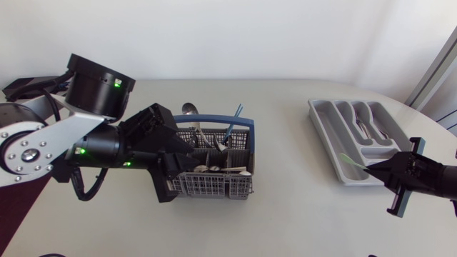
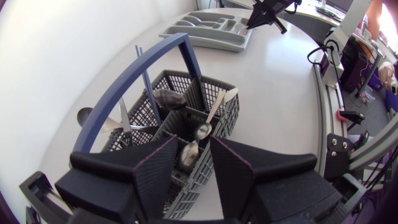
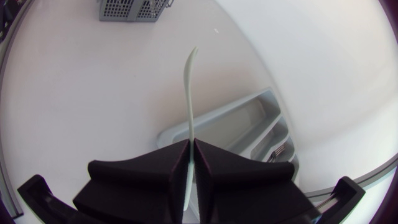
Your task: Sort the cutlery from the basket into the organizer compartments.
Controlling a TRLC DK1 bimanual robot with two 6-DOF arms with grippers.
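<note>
The grey cutlery basket (image 1: 214,184) with a blue handle (image 1: 214,129) holds several metal spoons and a blue utensil. My left gripper (image 1: 184,158) hangs open over its left side. In the left wrist view its fingers (image 2: 155,174) stand apart above a spoon (image 2: 200,131) in the basket (image 2: 227,115). My right gripper (image 1: 371,170) is shut on a slender pale green utensil (image 1: 350,160), whose tip lies over the near end of the grey organizer (image 1: 323,128). In the right wrist view the green utensil (image 3: 189,87) sticks out ahead of the gripper (image 3: 191,155), beside the organizer (image 3: 249,121).
Metal cutlery lies in the organizer's long compartments (image 1: 371,128). The organizer (image 2: 208,28) shows beyond the basket in the left wrist view, with my right gripper (image 2: 258,15) at it. Bare white table lies between basket and organizer. The table's curved edge runs near my right arm.
</note>
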